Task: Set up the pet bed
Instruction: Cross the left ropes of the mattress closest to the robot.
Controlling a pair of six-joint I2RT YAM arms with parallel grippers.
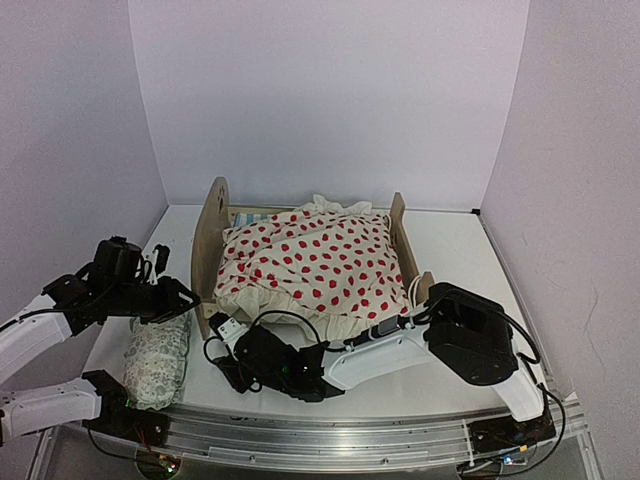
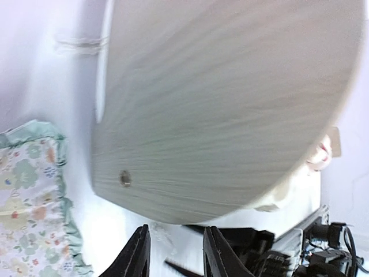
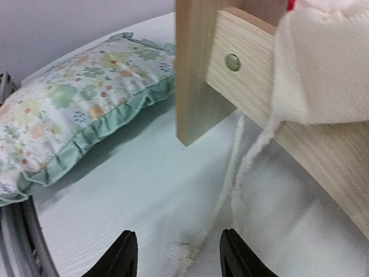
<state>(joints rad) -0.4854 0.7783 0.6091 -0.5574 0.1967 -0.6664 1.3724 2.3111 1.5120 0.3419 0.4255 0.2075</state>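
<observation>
Pet bed (image 1: 209, 240) sits mid-worktop (image 1: 450, 250), headboard (image 2: 230, 104) to the left, footboard (image 1: 399, 225) to the right, dotted blanket (image 1: 310, 265) heaped over the top. Left jaws hover just off the headboard's outer face, slightly apart, nothing in them. Right jaws are low at the frame's near-left corner, apart, empty; a blanket cord (image 3: 242, 167) trails on the worktop just ahead of them. Pillow (image 1: 158, 358) lies beside the headboard. Frame looks like light, stiff plywood and probably slides easily, so I'd pinch a board edge or the side rail (image 3: 326, 158). Blanket is soft and floppy: take a hem, expect drag.
</observation>
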